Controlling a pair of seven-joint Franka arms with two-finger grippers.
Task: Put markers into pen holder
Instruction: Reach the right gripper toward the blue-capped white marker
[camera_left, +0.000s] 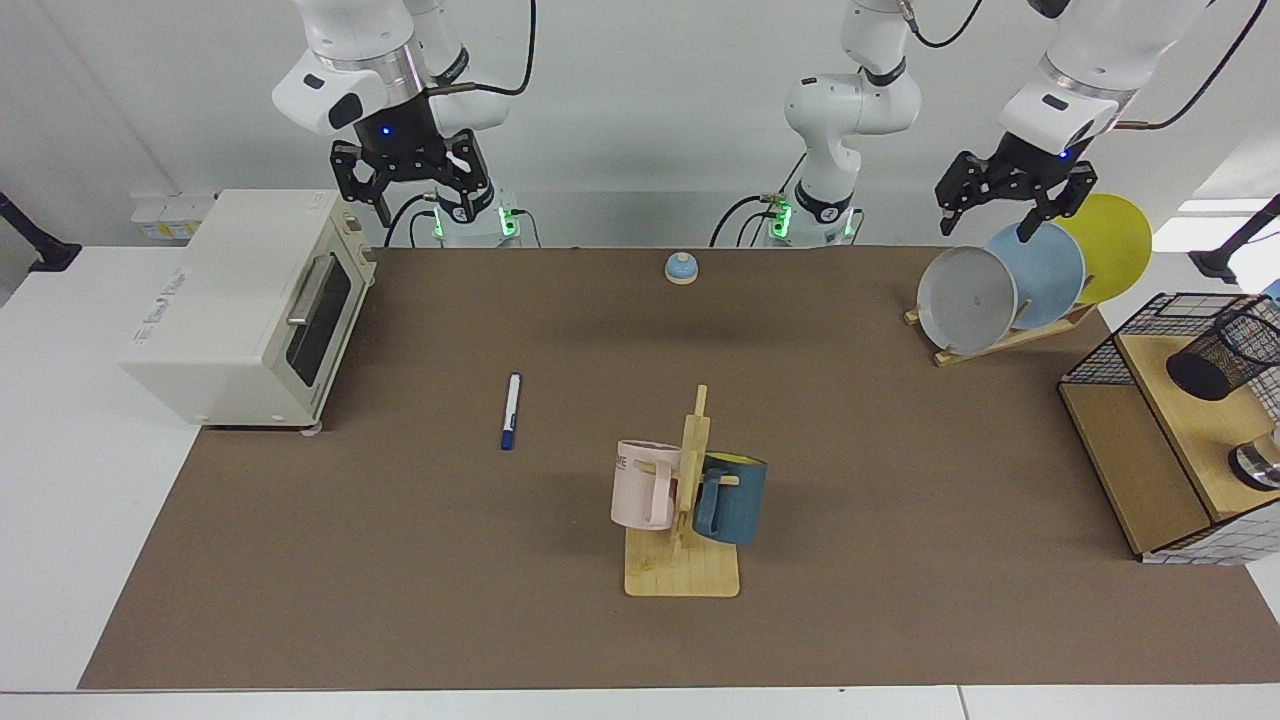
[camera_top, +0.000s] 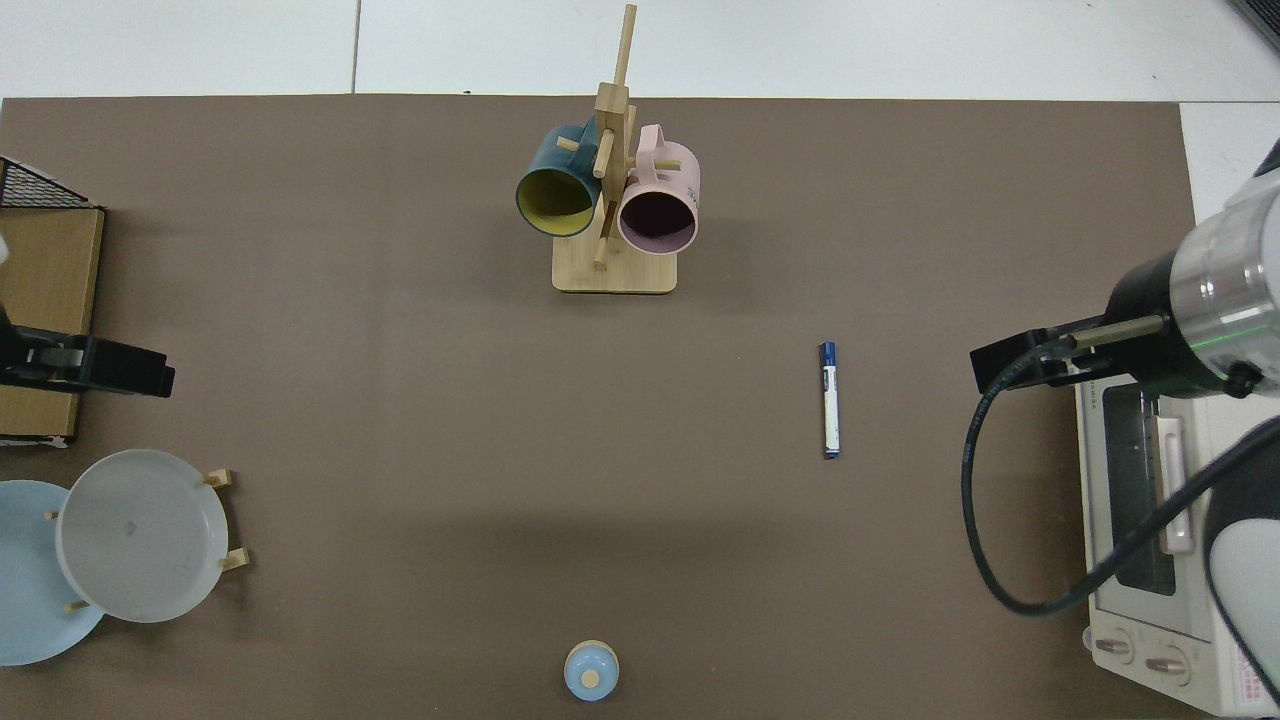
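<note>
The marker (camera_left: 511, 411) is seen lying flat at centre left, untouched. The pen holder (camera_left: 1225, 356) stands upright at far right. Both the right gripper (camera_left: 412, 185), upper left, and the left gripper (camera_left: 1012, 200), upper right, are held released and empty.

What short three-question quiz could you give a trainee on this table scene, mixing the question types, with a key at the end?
1. True or false: the marker lies flat on the table, held by neither gripper.
2. Where is the pen holder? A) beside the toaster oven B) on the wire basket's wooden shelf C) on the mug rack
3. Fill in: the left gripper hovers above the ___ rack.

Key: 1 true; 2 B; 3 plate. The right gripper waits high up beside the toaster oven's front.
</note>
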